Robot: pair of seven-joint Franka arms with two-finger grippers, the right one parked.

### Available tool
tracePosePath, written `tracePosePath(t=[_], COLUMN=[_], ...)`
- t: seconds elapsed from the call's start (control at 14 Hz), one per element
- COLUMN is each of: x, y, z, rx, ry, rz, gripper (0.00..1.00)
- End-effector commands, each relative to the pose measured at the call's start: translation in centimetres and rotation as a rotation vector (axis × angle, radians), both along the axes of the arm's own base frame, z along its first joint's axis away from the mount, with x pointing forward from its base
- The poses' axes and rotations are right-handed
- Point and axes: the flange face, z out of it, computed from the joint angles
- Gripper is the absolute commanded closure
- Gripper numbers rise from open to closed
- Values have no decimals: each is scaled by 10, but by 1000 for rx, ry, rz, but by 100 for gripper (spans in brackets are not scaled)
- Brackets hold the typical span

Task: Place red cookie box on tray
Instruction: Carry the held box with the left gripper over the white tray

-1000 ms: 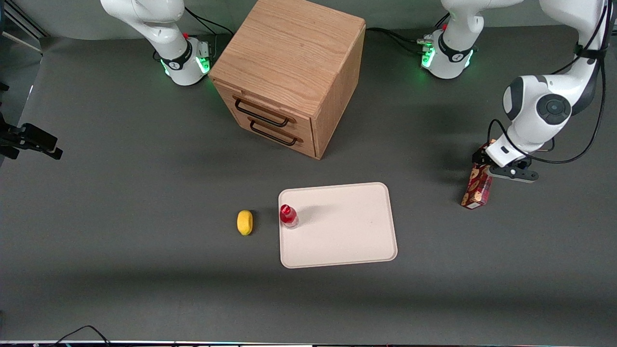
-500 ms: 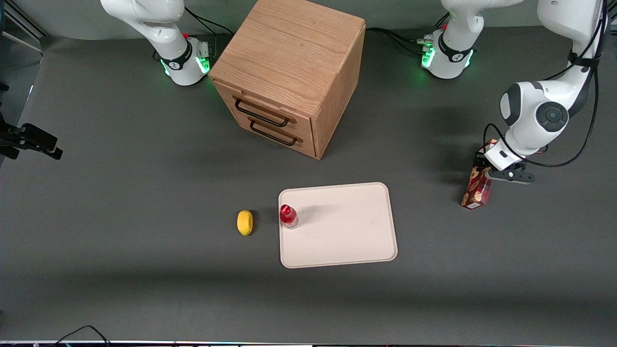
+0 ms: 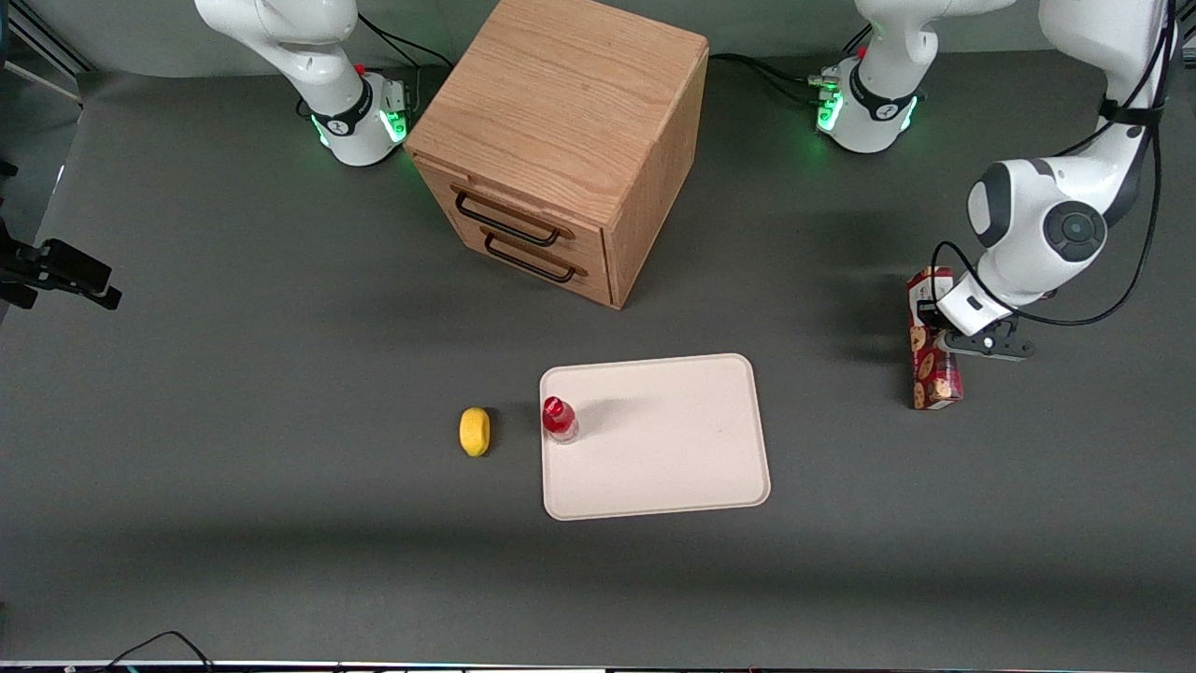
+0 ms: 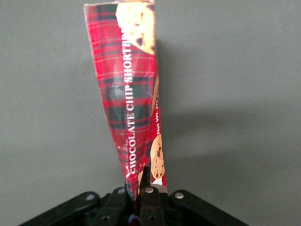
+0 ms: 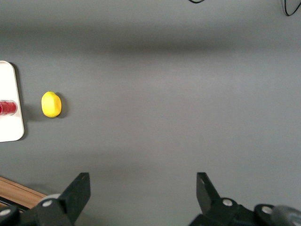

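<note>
The red cookie box (image 3: pixel 932 353), a long narrow tartan-red carton printed with cookies, hangs over the dark table toward the working arm's end. My gripper (image 3: pixel 937 329) is shut on its upper part. In the left wrist view the red cookie box (image 4: pixel 128 101) runs away from the gripper (image 4: pixel 142 182), whose jaws pinch the carton's near end. The tray (image 3: pixel 673 449), cream-beige with rounded corners, lies flat on the table nearer the middle, well apart from the box. Its edge also shows in the right wrist view as the tray (image 5: pixel 10 120).
A small red-capped bottle (image 3: pixel 559 418) stands on the tray's edge. A yellow lemon-like object (image 3: pixel 475 431) lies on the table beside the tray. The wooden drawer cabinet (image 3: pixel 562 140) stands farther from the front camera than the tray.
The box has swung in the gripper: its lower end turned, so it now hangs nearly straight toward the front camera, with its top showing more. The wrist shifted slightly.
</note>
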Motion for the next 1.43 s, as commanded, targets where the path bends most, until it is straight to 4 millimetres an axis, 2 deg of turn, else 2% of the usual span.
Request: tracePosePath(t=[0.0,0.14,0.29,0.43,0.5,0.64,0.79,0.86,1.0,1.14,1.29,1.36], x=[32,58,79,100,111,135,144,152,153,155,151,151], y=[-25,-47,-87,-136,-163,-205,-263,-277,-305,-323,-334,-342], z=[80,131,175,204,209,199,172,151,108,68,40,35], rx=[-6,-21,-66,-93,-102,-145,-130,-84,-36,-10,-1,-22], ry=[-6,-21,-33,-49,-49,-44,-29,-40,-45,-85,-76,-96], rz=[-38,-43,-5,51,70,182,250,274,286,281,273,265], gripper=[100,100,100,100,100,100,100,100,100,100,100,100])
